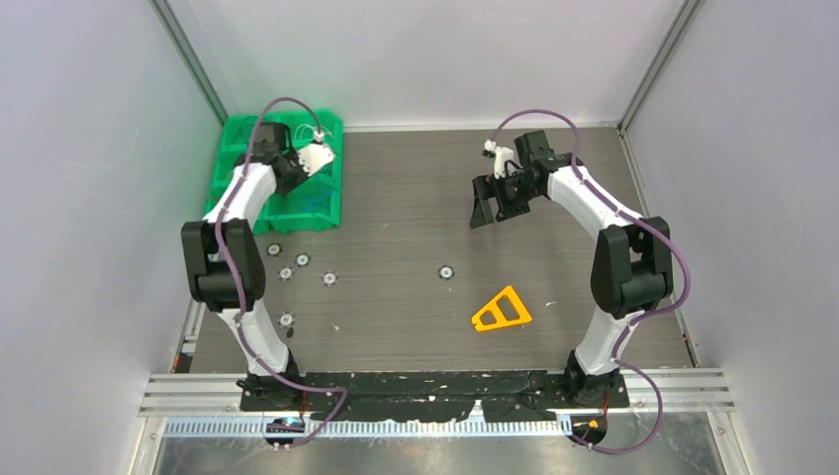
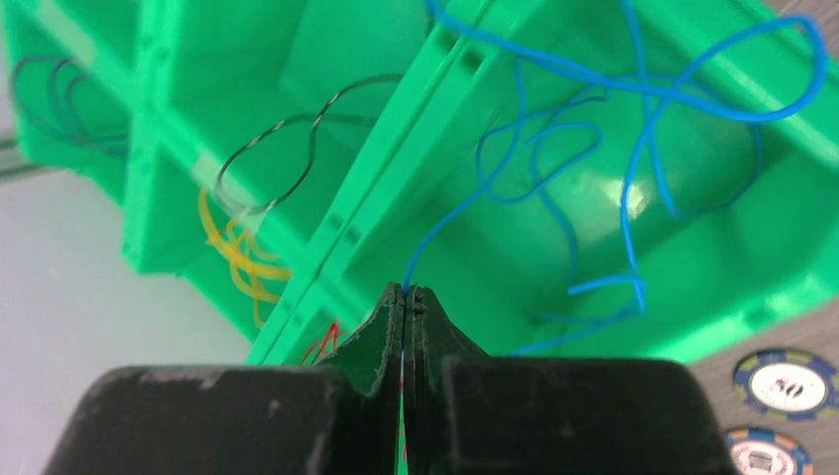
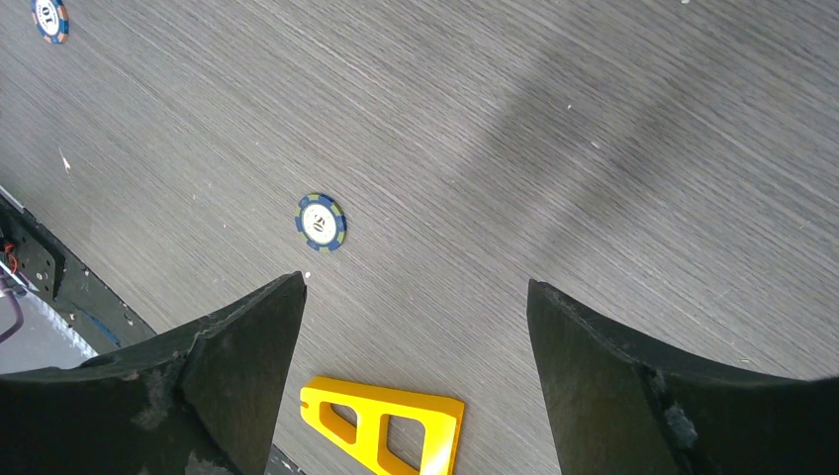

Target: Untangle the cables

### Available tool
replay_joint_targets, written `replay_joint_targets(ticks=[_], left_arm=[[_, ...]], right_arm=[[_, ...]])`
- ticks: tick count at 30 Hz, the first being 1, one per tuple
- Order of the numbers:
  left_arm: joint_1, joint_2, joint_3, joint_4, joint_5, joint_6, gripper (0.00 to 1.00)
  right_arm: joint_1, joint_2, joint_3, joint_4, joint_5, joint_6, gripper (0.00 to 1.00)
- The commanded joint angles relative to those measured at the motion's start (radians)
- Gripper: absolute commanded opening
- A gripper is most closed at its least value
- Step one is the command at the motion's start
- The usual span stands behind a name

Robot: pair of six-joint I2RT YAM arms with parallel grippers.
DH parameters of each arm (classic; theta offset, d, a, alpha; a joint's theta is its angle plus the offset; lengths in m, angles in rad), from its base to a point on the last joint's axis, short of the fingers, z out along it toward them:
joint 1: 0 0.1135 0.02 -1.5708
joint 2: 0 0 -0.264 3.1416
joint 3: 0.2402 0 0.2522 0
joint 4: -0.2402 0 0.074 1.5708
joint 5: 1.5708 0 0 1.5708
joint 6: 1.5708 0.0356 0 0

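The left gripper is clamped together on 1 strand of the blue cables. They lie in the green bin, at the far left corner of the tabletop. The right gripper stands wide apart and holds nothing.

If the left arm lifts, I think the loops may tighten into a knot, or the whole bundle may follow, because nothing holds it down.

I count 6 chips and 1 yellow triangle. I cannot count the blue strands.

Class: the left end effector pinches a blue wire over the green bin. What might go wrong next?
The blue cable loops over itself in the green bin; pulling may tighten a knot. The left end effector pinches it only at the tips, so it may slip.
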Motion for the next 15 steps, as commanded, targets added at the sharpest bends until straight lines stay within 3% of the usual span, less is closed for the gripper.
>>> replay_joint_targets(ticks=[1,6,15], left_arm=[[-0.028,0.092,0.126,-0.034,-0.076,-0.075,0.00],[-0.029,0.174,0.192,-0.086,-0.031,-0.145,0.00],[-0.011,0.220,0.127,-0.040,-0.131,-0.073,0.00]], right_arm=[[-0.003,-0.005,0.014,0.006,0.006,-0.010,0.88],[-0.003,-0.014,0.009,0.002,0.015,-0.017,0.89],[-0.005,-0.016,0.010,-0.009,0.021,-0.026,0.88]])
